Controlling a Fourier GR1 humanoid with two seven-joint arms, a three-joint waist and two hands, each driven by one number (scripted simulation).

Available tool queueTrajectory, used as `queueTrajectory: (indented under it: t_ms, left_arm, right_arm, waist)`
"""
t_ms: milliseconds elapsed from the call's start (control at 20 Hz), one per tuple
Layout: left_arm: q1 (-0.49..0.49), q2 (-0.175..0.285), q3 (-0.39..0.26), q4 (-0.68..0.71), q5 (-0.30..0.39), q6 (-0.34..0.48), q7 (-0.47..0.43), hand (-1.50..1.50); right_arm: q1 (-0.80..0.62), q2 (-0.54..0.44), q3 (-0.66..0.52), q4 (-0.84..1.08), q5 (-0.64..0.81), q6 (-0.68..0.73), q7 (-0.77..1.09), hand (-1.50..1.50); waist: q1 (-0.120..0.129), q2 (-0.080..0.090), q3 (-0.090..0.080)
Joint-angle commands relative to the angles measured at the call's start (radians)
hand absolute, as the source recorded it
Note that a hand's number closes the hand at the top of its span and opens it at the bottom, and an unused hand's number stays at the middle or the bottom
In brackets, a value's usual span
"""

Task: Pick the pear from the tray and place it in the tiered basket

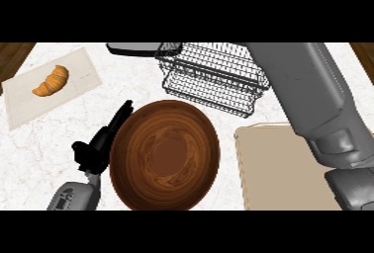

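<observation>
Left hand (91,149) open at 8 o'clock beside the wooden plate (165,153). Right forearm (314,99) spans tray (274,170) at 4 to tiered basket (211,74) at 12; its hand is unseen

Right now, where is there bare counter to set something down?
Bare marble lies lower left, between the pale board and the left hand, and between board and wire basket. Crowded: wooden plate, basket, tray and right forearm sit close together.

A round brown wooden plate (164,153) lies between the straight-fingered black left hand (93,148) and a flat beige tray (269,170), black wire tiered basket (211,74) beyond.
</observation>
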State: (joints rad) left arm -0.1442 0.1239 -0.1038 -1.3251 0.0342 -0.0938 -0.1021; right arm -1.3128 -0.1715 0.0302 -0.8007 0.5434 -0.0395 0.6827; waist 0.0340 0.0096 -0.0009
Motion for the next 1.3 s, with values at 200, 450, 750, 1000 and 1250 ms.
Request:
queueTrajectory:
  t_ms: [200, 450, 750, 1000, 1250]
  left_arm:
    - [0.011, 0.008, 0.015, 0.005, -0.001, -0.012, -0.009, 0.0]
    - [0.043, -0.021, -0.02, -0.07, -0.017, 0.012, 0.02, 0.0]
    - [0.005, 0.006, 0.013, -0.04, -0.012, -0.004, 0.018, 0.0]
    - [-0.004, -0.011, 0.022, 0.019, -0.028, 0.014, -0.009, 0.0]
    - [0.039, 0.005, 0.036, 0.005, -0.011, -0.004, -0.023, 0.0]
  right_arm:
    - [-0.109, 0.1, -0.097, 0.235, -0.045, -0.1, -0.114, 1.5]
    - [-0.127, 0.127, -0.206, 0.301, -0.136, -0.134, -0.052, 1.5]
    - [-0.135, 0.141, -0.318, 0.323, -0.25, -0.179, -0.017, -1.5]
    - [-0.127, 0.097, -0.314, 0.261, -0.235, -0.255, -0.035, -1.5]
    - [-0.088, 0.04, -0.236, 0.224, -0.088, -0.463, -0.017, -1.5]
  waist:
    - [0.001, 0.001, 0.0]
    - [0.013, 0.001, 0.0]
    - [0.0, 0.001, 0.0]
    - [-0.023, -0.006, 0.0]
    - [-0.042, -0.015, 0.0]
